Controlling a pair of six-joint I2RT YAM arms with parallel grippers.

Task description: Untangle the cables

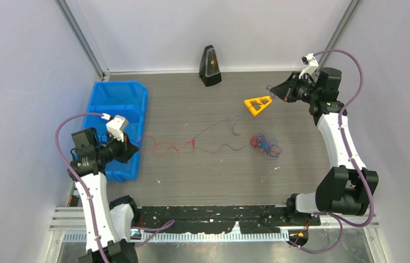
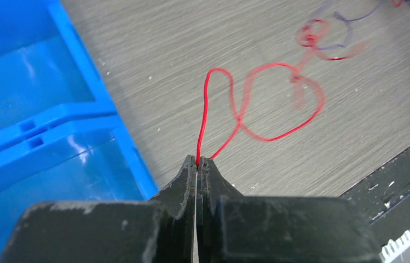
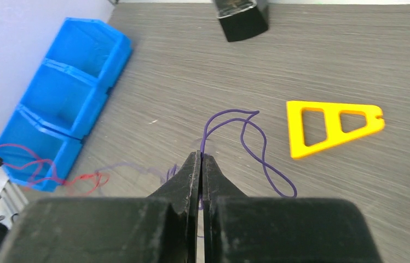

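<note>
While our left gripper point(image 2: 198, 160) pinches the red cable point(image 2: 205, 109) beside the blue bin point(image 2: 55, 118), our right gripper point(image 3: 201, 156) pinches the purple cable point(image 3: 235, 111). Both jaws are closed tight.

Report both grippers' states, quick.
Left gripper: closed, pinching the red cable.
Right gripper: closed, pinching the purple cable.

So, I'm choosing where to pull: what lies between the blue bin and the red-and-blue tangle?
The top view shows only loose strands: a wavy red wire by the blue bin meets a purple wire midway, which runs on to the tangle.
</note>
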